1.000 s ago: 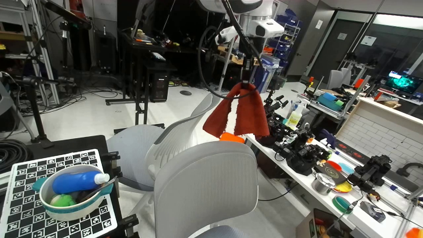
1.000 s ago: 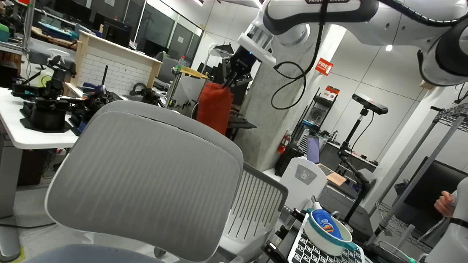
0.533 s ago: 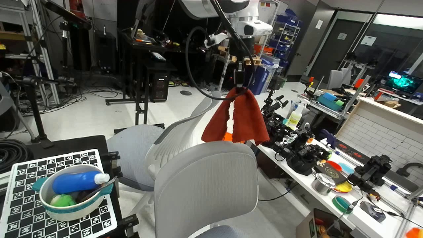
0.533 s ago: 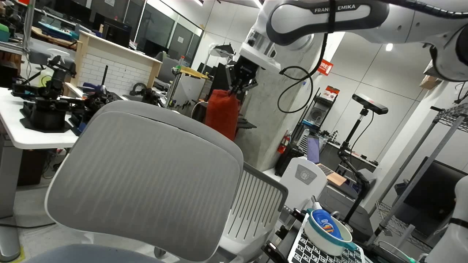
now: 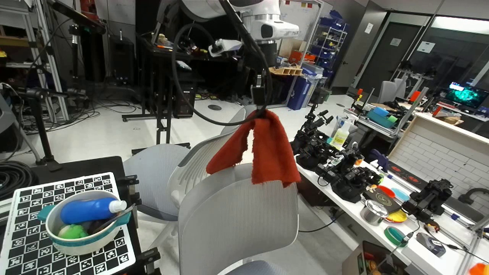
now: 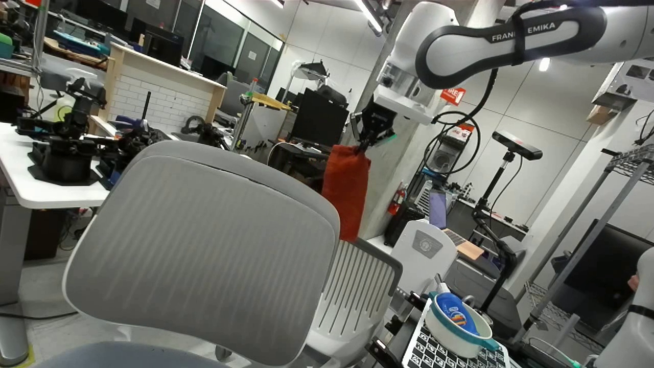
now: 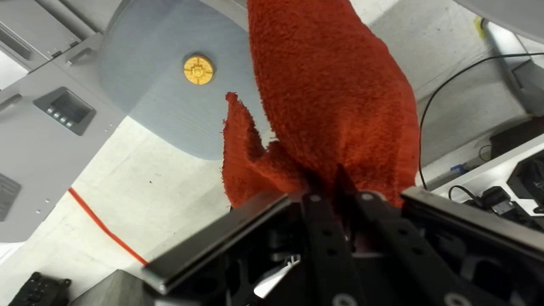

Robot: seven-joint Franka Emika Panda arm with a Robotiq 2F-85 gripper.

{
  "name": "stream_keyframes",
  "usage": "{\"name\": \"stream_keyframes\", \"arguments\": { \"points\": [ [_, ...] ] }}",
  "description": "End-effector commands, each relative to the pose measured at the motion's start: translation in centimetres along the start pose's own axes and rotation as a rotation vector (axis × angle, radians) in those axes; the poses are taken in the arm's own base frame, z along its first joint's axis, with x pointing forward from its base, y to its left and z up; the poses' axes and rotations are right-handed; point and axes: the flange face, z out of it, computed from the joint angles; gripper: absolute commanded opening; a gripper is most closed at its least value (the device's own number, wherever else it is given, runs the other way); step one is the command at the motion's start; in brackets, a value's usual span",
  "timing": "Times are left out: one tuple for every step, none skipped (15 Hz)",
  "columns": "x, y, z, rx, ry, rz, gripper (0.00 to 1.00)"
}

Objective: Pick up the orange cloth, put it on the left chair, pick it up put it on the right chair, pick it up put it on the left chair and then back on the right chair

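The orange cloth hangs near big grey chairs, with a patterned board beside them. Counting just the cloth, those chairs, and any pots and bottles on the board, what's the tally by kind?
Cloths: 1, the orange cloth
Chairs: 2, the left chair and the right chair
Pots: 1, the white-and-teal pot
Bottles: 1, the blue bottle, in the pot
Total: 5

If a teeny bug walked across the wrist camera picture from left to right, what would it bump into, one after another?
Grey panel → round yellow thing → orange cloth → white table.
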Motion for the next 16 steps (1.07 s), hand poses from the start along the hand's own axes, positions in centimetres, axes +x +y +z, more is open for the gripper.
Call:
{"name": "stream_keyframes", "arguments": {
  "points": [
    [-1.1,2.8,0.3,0.006,0.017,0.018,0.02],
    [-1.1,3.2,0.6,0.009,0.018,0.024,0.02],
    [-1.1,3.5,1.0,0.009,0.016,0.028,0.02],
    [-1.0,3.8,1.5,0.009,0.017,0.034,0.02],
    [-0.9,3.9,1.8,0.010,0.017,0.039,0.02],
    [-0.9,4.0,2.1,0.013,0.017,0.045,0.02],
    [-0.8,4.0,2.2,0.017,0.015,0.051,0.02],
    [-0.8,3.9,2.3,0.023,0.015,0.059,0.02],
    [-0.9,3.7,2.2,0.029,0.014,0.062,0.02],
    [-1.2,3.3,2.0,0.041,0.017,0.065,0.02],
    [-1.6,2.6,1.9,0.051,0.022,0.065,0.02],
    [-1.9,2.0,1.8,0.059,0.026,0.065,0.02],
    [-2.4,1.2,1.8,0.066,0.029,0.063,0.02],
    [-2.7,0.5,1.9,0.071,0.031,0.064,0.02],
    [-3.0,-0.2,2.0,0.076,0.034,0.065,0.02],
    [-3.1,-0.8,2.1,0.080,0.035,0.067,0.02]
  ]
}}
